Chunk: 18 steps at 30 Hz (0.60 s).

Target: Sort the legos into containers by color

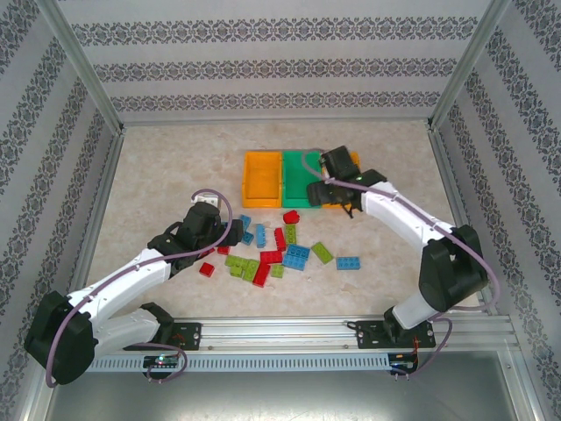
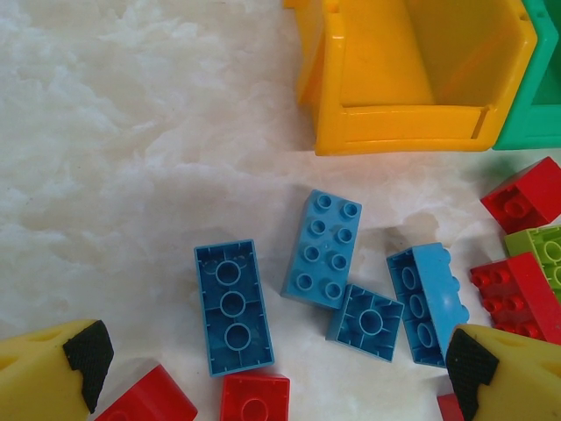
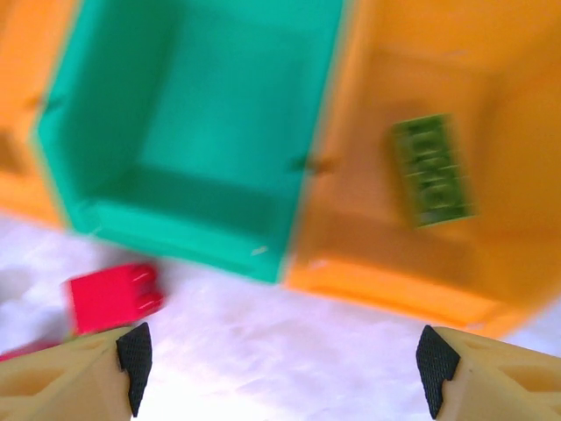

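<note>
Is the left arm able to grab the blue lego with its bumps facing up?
Probably yes: the left gripper is open close by the blue lego, and nothing lies on top of it.

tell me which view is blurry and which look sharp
Right wrist: motion-blurred, the green brick in the orange bin has smeared edges. Left wrist: sharp, studs on the blue brick read crisply, though the tabletop is washed bright. Top external: in focus, evenly lit, soft shadows.
</note>
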Motion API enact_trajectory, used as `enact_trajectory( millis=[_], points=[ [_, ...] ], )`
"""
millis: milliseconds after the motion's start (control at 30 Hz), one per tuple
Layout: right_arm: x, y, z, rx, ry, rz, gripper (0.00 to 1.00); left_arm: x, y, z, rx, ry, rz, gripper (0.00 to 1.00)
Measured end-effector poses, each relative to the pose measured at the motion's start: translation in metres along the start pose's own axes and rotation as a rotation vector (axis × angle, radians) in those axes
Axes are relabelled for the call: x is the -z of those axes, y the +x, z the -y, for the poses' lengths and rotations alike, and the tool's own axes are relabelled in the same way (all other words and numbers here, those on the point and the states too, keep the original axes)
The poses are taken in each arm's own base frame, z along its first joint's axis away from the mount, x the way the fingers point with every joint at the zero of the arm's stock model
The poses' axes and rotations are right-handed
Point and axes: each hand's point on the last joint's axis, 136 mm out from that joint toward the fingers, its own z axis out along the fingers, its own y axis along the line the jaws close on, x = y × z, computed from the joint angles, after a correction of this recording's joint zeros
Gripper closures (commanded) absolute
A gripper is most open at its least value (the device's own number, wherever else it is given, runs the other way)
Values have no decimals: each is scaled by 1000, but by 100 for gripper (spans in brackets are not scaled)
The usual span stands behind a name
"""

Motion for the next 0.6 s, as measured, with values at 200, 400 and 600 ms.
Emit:
enact_trajectory(
  millis=[200, 400, 600],
  points=[
    [-40, 39, -56, 111, -97, -112, 20, -1, 1, 0, -1, -1, -3, 1],
    [-72, 60, -69, 134, -104, -176, 21, 0, 0, -1, 0, -5, 1, 1],
    [-84, 56, -74, 111, -105, -173, 22, 1, -2, -2, 1, -8, 10, 1]
  ],
)
